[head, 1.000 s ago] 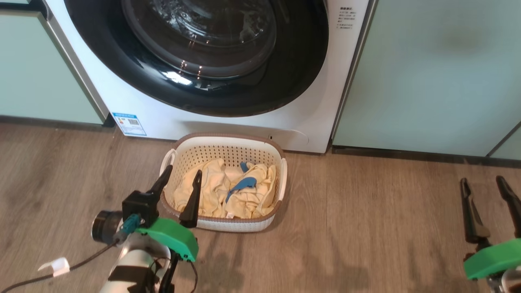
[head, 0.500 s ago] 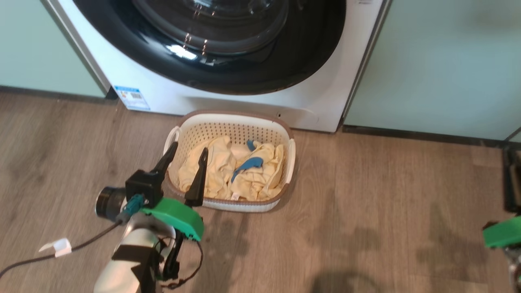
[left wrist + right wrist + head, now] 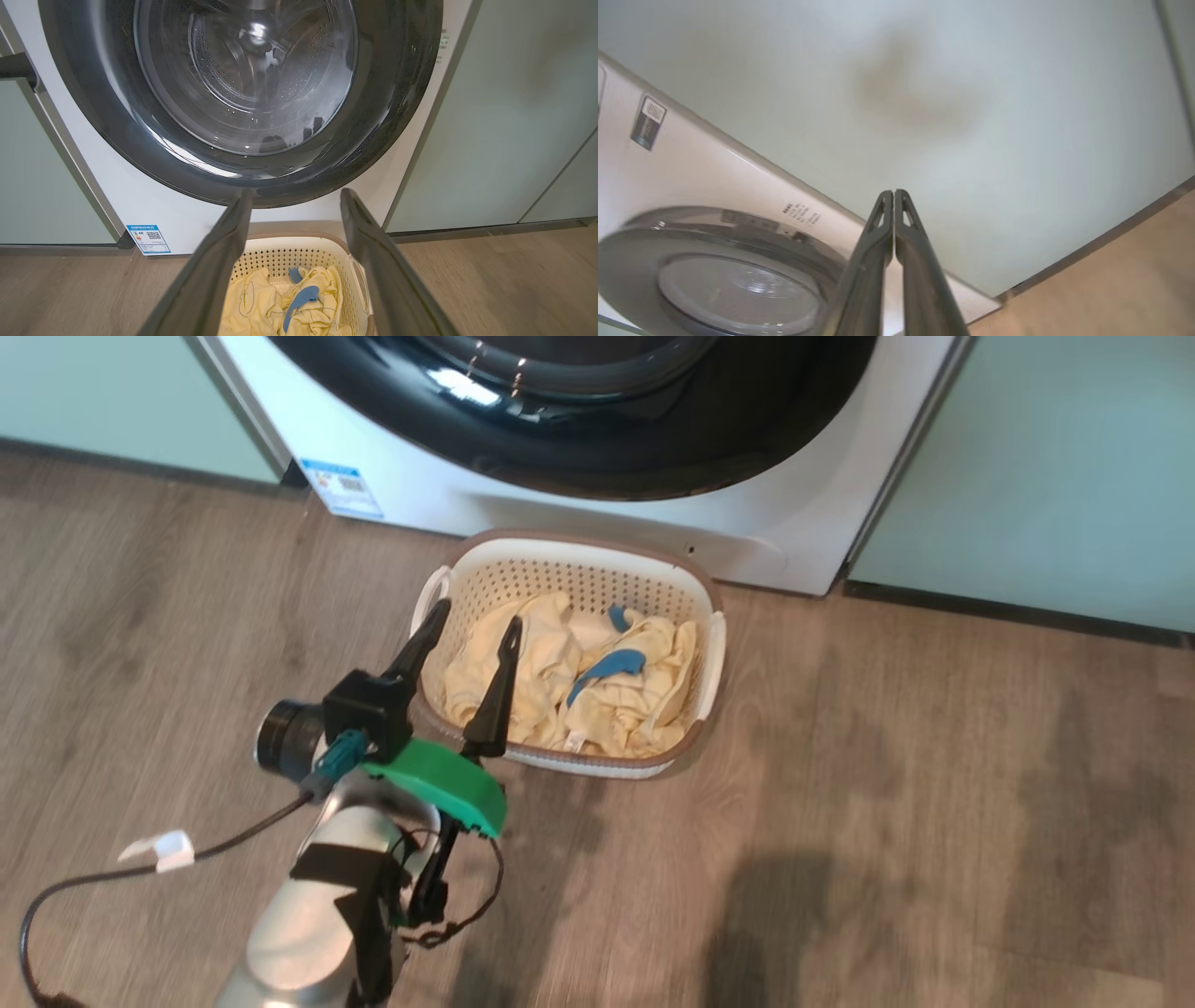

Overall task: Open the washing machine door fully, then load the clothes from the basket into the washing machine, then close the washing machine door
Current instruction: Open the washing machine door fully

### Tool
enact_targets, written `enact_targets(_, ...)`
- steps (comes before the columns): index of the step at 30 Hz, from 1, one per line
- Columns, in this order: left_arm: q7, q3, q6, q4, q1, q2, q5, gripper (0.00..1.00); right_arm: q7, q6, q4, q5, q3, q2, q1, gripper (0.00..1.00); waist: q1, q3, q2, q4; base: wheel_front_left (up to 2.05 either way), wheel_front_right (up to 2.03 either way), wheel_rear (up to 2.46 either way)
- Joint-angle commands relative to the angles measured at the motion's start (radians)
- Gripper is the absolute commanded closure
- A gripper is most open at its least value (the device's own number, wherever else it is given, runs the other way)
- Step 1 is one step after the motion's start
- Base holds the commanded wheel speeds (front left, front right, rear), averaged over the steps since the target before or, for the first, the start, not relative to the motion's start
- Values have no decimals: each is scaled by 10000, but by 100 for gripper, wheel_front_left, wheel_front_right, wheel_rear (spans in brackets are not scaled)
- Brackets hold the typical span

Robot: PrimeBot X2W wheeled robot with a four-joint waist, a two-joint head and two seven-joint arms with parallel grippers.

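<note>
Fingers of the left gripper (image 3: 476, 614) stand spread apart and empty, seen across the near-left corner of the small white perforated plastic basket (image 3: 579, 543) with a brown rim. The right gripper (image 3: 894, 192) has its fingers pressed together on nothing, aimed at the pale green cabinet (image 3: 971, 116) beside the big white front-loading washing machine (image 3: 448, 495). The basket sits on the grey-brown wooden floor (image 3: 887, 756) just before the machine, its long axis roughly along the machine's front. In it lie the soft pale yellow clothes (image 3: 560, 681) with blue trim, crumpled, pointing no clear way. The large round glossy black-rimmed door (image 3: 243, 93) with its bulging glass bowl looks shut flush, facing out toward the robot; being round, it has no long axis. It is likely rigid and hinged, with a slippery gloss, so the hold belongs at the rim's latch edge, though which side that is cannot be told. The clothes should be light and limp: pinch a raised fold.
</note>
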Motion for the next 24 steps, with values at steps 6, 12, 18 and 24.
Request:
enact_targets(6, -104, 165, -95, -274, -602, 51, 77, 0, 1691, -30, 581, 2928, -321, -138, -2022, 100, -1, 344, 0, 309, 0, 0, 0)
enact_targets(12, -104, 164, -115, -226, -676, 26, 110, 0, 2949, -30, 1948, 4401, -695, -131, -3737, 100, -1, 526, 0, 442, 0, 0, 0)
enact_targets(18, -105, -18, -198, -162, -824, -54, 154, 0, 4449, -30, 3263, 4767, -392, -299, -5195, 100, -1, 616, 0, 659, 0, 0, 0)
enact_targets(24, -105, -124, -248, -102, -904, -136, 88, 0, 5725, -30, 4202, 4535, 226, -341, -6383, 100, -1, 744, 0, 855, 0, 0, 0)
